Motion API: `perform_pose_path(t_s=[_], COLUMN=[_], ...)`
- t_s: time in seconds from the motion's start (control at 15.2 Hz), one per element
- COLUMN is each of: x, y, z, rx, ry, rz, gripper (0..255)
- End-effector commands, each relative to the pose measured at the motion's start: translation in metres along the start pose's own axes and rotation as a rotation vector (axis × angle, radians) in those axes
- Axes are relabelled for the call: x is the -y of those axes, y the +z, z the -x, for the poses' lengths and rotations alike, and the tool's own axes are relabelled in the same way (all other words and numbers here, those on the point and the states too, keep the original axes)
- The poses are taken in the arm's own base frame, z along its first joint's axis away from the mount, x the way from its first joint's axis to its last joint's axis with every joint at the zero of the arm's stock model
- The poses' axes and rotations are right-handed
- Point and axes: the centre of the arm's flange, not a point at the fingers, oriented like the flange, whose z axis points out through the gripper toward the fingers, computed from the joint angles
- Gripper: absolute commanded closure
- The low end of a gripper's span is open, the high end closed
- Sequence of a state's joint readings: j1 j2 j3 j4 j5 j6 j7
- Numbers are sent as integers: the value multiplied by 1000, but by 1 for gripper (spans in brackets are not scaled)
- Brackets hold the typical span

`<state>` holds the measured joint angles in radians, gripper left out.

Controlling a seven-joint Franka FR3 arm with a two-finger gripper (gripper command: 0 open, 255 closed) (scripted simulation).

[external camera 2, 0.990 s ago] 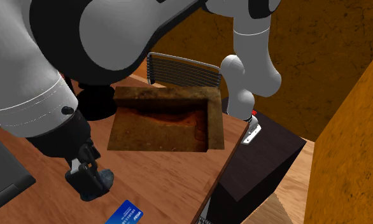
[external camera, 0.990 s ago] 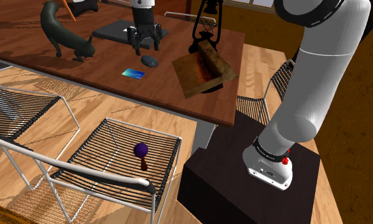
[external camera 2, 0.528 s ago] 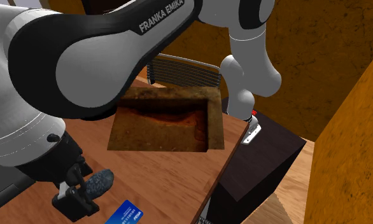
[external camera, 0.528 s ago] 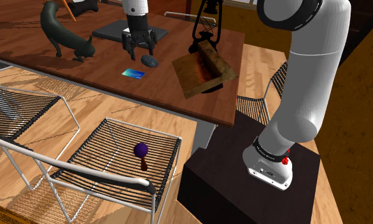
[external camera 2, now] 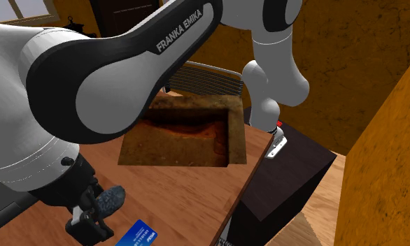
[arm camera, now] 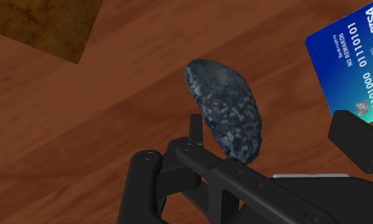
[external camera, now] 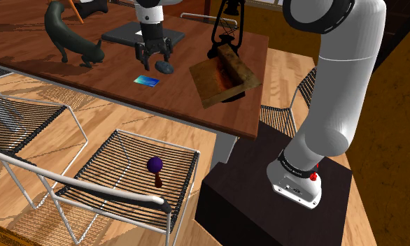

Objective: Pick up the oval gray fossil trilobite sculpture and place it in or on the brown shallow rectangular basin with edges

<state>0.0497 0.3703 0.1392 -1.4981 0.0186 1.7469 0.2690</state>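
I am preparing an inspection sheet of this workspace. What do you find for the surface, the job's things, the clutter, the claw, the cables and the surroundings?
Surface: dark wooden table.
Job's things: oval grey-blue trilobite fossil lying on the table; brown basin apart from it, nearer the stand.
Clutter: blue card beside the fossil; black lantern; dark animal figurine; flat dark grey slab.
Claw: claw open, low at the fossil, not clasping it.
Cables: nothing seen.
Surroundings: wire chairs, one with a purple thing on its seat; wooden floor; black stand.
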Motion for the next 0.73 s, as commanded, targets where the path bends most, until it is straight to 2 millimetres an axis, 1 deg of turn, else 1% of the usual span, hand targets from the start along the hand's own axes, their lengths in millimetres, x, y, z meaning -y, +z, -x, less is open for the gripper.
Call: perform_pose_path(t_s=[0.0,0.07,0.13,0.66], x=[0,0,0,0], y=[0,0,0,0], z=[0,0,0,0], rx=[1,1,1,1], ry=[0,0,0,0], rz=[0,0,0,0], gripper=[0,0,255,255])
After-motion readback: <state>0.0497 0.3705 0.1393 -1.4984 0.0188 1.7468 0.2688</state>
